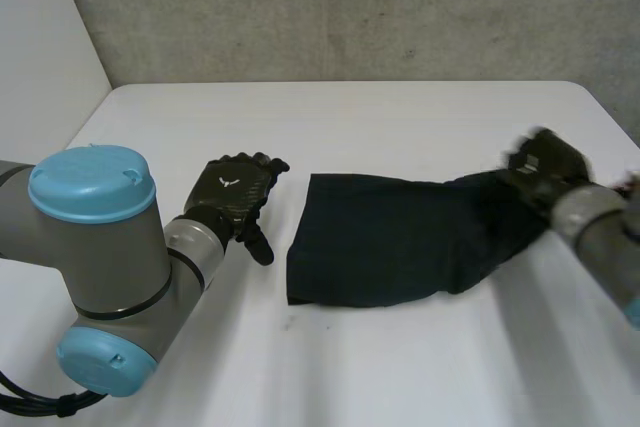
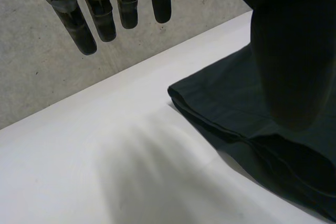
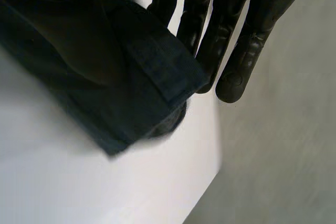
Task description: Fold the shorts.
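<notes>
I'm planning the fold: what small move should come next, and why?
Probably the right hand should carry its end of the shorts across toward the left hand: it pinches that end, raised off the table, the rest lies flat, and the left hand hovers open beside the other edge.

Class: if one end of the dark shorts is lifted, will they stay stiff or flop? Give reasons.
Probably floppy: the shorts narrow and bunch towards the right robot hand. Likely light, since the stacked layers lie thin and flat at the hem. They may slide easily on the smooth white table.
</notes>
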